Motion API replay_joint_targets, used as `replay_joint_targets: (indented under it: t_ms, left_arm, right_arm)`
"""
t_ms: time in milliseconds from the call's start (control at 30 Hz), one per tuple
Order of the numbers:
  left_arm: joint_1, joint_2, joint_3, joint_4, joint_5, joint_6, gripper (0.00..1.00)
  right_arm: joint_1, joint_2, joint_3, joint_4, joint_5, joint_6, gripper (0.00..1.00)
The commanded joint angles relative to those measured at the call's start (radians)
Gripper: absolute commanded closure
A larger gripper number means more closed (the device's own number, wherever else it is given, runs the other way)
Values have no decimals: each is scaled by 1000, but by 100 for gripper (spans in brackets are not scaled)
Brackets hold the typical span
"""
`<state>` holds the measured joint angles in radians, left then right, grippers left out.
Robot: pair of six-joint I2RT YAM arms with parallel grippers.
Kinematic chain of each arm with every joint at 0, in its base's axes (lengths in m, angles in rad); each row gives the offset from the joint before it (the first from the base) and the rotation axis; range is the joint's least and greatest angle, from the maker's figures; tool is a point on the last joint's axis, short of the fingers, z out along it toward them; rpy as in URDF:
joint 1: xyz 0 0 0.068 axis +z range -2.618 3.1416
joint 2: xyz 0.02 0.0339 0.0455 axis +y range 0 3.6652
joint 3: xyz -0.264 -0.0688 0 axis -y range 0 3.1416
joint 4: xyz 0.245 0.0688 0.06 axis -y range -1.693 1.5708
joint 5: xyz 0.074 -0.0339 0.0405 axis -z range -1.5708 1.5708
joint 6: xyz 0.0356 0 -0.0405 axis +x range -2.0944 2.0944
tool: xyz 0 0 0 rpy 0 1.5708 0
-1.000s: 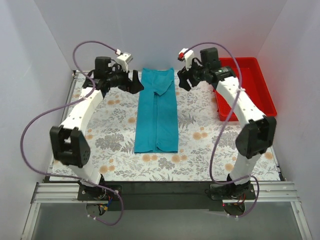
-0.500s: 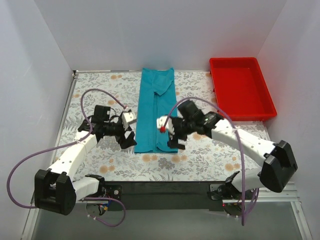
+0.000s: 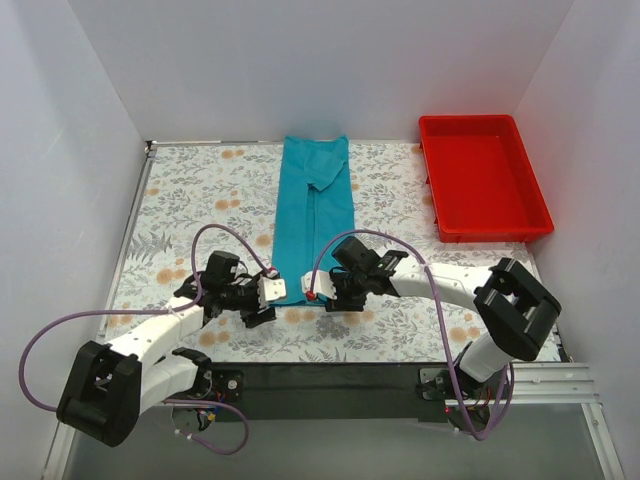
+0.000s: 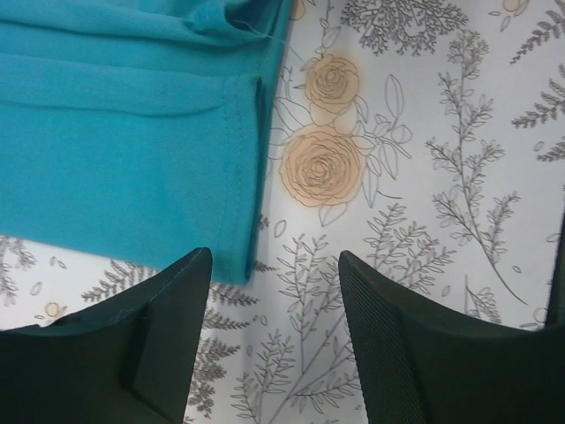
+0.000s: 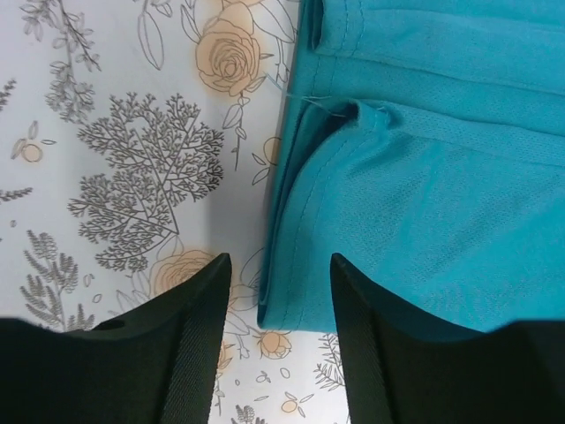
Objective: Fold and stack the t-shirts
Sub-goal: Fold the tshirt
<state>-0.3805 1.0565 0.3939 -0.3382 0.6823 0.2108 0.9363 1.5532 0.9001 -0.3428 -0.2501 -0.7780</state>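
A teal-blue t-shirt (image 3: 315, 215) lies folded lengthwise into a long narrow strip down the middle of the table. My left gripper (image 3: 266, 303) is low at the strip's near left corner. In the left wrist view it (image 4: 274, 258) is open and empty, with the shirt's hem (image 4: 115, 159) just ahead and to the left. My right gripper (image 3: 333, 297) is low at the near right corner. In the right wrist view it (image 5: 281, 261) is open, and the layered corner of the shirt (image 5: 424, 177) lies between its fingers (image 5: 190, 344), not gripped.
A red plastic tray (image 3: 490, 233) stands at the back right. The table is covered with a floral cloth (image 3: 200, 210). White walls close in the left, back and right sides.
Both arms have swung from the shirt's far end to its near end and lowered, each gripper now at a near corner. The shirt has not moved.
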Motion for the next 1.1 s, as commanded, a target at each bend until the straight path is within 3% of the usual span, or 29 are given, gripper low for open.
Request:
replay_joint_targets:
  t_ms: [0, 300, 500, 633, 733, 767, 800, 900, 1067]
  left_arm:
    - [-8, -10, -10, 128, -12, 44, 42]
    - [-17, 102, 0, 215, -33, 91, 52]
    - [-17, 168, 2, 206, -32, 150, 56]
    - [-20, 230, 11, 209, -72, 168, 57]
    - [-20, 247, 11, 211, -89, 185, 66]
    - [-24, 247, 16, 209, -90, 187, 72]
    - [-27, 246, 17, 203, -89, 187, 83]
    - [-46, 226, 22, 179, -84, 187, 99]
    - [-124, 113, 31, 32, -37, 177, 100]
  right_arm:
    - [1, 25, -32, 77, 25, -7, 48]
    - [-20, 97, -86, 131, 35, 0, 53]
    - [-37, 111, -84, 116, 20, 5, 75]
    - [-37, 122, -89, 91, 9, -3, 83]
    - [-37, 133, -84, 84, 15, -3, 99]
    - [-37, 134, -82, 80, 18, 0, 99]
    - [-37, 133, -76, 79, 17, 6, 99]
    - [-36, 119, -64, 56, 0, 25, 99]
    - [-2, 42, -46, -18, -64, 65, 99]
